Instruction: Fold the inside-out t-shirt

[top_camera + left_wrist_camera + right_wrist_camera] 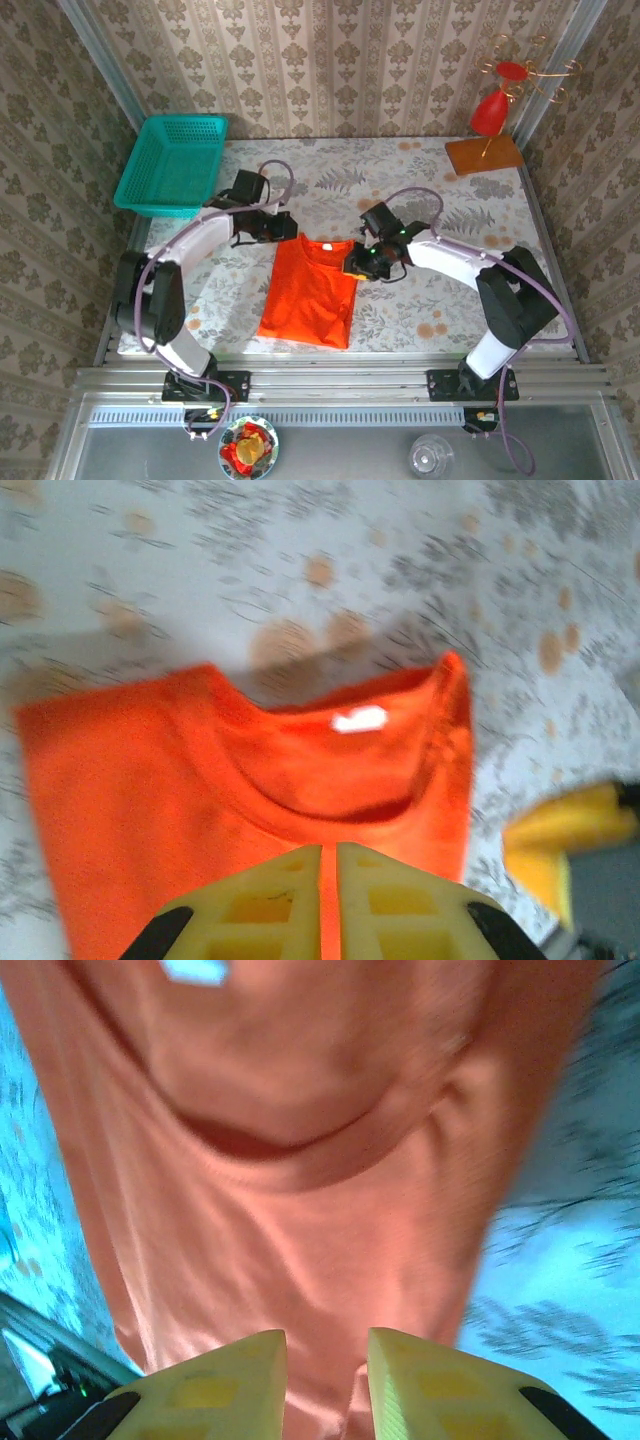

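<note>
Right-side-out t-shirt (308,295) lay flat at mid-table on the floral cloth (450,320), folded into a narrow rectangle, collar toward the far wall; small white tag (358,719) sat inside the neckline. Left gripper (288,228) was at the shirt's far-left corner by the shoulder; in the left wrist view its yellow fingers (270,890) were pressed together, only a thin orange sliver in the slit; no tension lines in the cloth, so a pinch could not be confirmed. Right gripper (360,264) was at the far-right edge of the shirt; in the right wrist view its fingers (225,1370) stood a little apart with orange cloth lying below them; it was opening and held nothing. Teal basket (170,165) was at the far-left table edge, well apart; red ornament (490,110) on a wooden base (484,155) was at the far-right corner.
</note>
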{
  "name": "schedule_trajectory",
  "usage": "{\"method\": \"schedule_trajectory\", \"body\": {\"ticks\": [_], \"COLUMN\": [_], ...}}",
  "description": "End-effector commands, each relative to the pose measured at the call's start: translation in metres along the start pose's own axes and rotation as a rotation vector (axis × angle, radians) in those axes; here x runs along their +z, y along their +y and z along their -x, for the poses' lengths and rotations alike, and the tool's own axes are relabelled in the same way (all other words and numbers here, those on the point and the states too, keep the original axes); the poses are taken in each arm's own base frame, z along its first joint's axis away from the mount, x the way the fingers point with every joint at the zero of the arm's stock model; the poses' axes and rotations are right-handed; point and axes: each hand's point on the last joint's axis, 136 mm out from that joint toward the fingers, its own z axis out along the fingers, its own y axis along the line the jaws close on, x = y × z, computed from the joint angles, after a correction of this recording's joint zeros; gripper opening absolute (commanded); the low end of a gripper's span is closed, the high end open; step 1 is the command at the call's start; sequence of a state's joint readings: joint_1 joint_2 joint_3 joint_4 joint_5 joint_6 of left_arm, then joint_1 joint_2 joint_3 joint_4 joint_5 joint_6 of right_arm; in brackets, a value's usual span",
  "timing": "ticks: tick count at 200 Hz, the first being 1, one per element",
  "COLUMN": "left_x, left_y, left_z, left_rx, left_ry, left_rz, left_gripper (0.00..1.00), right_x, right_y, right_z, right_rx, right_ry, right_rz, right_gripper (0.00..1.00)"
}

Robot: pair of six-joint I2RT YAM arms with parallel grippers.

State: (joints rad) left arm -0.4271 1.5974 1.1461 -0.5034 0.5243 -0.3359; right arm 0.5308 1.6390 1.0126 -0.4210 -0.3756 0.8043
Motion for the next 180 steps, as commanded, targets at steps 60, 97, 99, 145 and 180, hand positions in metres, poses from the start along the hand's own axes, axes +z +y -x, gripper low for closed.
{"method": "schedule_trajectory", "body": {"ticks": [60, 97, 99, 145, 180], "left_x": [0.046, 0.068, 0.069, 0.073, 0.072], "left_y": [-0.017, 0.016, 0.017, 0.029, 0.03], "left_z": [-0.115, -0.142, -0.144, -0.153, -0.154], "left_rx": [-0.043, -0.071, -0.071, -0.085, -0.09], "left_ry": [0.256, 0.343, 0.346, 0.36, 0.359], "left_rz": [0.0, 0.087, 0.09, 0.122, 0.128], "left_gripper": [0.07, 0.05, 0.05, 0.04, 0.04], "right_x": [0.006, 0.025, 0.026, 0.029, 0.018], "right_y": [-0.034, -0.02, -0.02, -0.004, 0.004], "right_z": [0.036, 0.052, 0.053, 0.076, 0.085], "right_rx": [0.086, 0.075, 0.076, 0.059, 0.03], "right_ry": [0.004, 0.029, 0.03, 0.011, -0.013], "right_rz": [-0.016, 0.036, 0.04, 0.052, 0.042], "right_gripper": [0.33, 0.32, 0.32, 0.16, 0.0]}}
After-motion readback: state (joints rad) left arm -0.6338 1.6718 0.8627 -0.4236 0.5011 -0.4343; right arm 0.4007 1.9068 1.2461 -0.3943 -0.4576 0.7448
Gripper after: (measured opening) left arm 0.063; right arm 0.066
